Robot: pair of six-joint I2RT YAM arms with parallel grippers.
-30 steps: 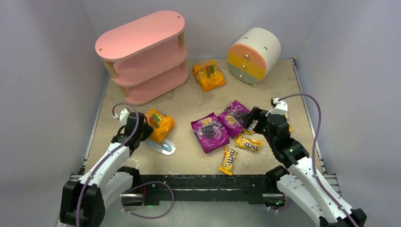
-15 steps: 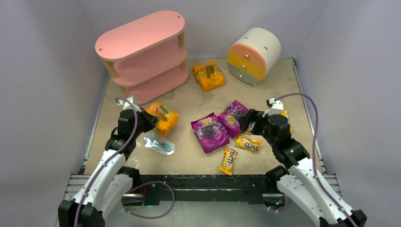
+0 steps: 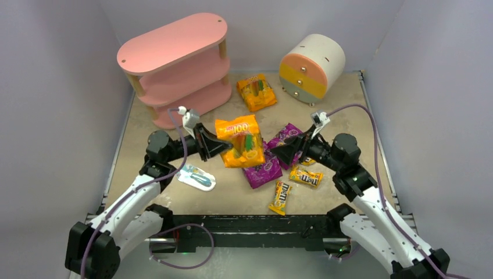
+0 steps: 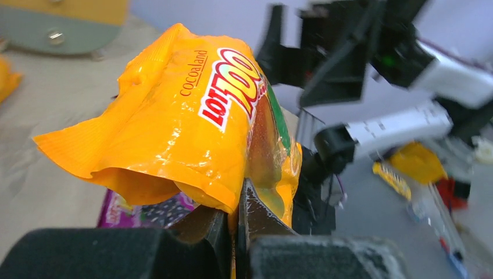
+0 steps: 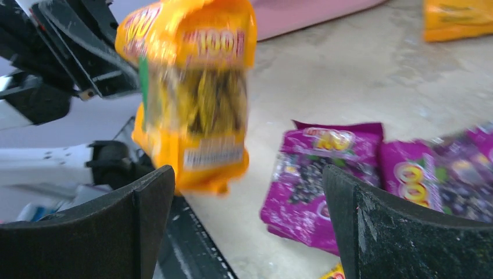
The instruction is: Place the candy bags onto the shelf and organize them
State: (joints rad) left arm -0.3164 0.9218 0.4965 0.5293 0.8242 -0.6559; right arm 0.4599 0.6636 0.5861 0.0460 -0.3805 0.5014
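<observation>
Robot lab test cell. Bench (image 3: 343, 110) boxed in by plain lavender-grey walls (image 3: 58, 87) at far, left and right edges. Metal rail frame (image 3: 250, 224) along near edge; left arm (image 3: 125, 203) and right arm (image 3: 372, 215) bolted there side by side, purple cables (image 3: 381, 139) looping off both. Bench top stained, scuffed. Staged props: small pink shelf (image 3: 174, 64) at far-left corner, round drum cabinet (image 3: 312, 67) near far-right corner, candy bags (image 3: 256, 92) scattered mid-bench.

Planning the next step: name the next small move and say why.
Probably ease the right fingers forward around the free edge of the orange bag: the left fingers pinch that bag by one edge, up off the table, and the right fingers stand open, facing it.
</observation>
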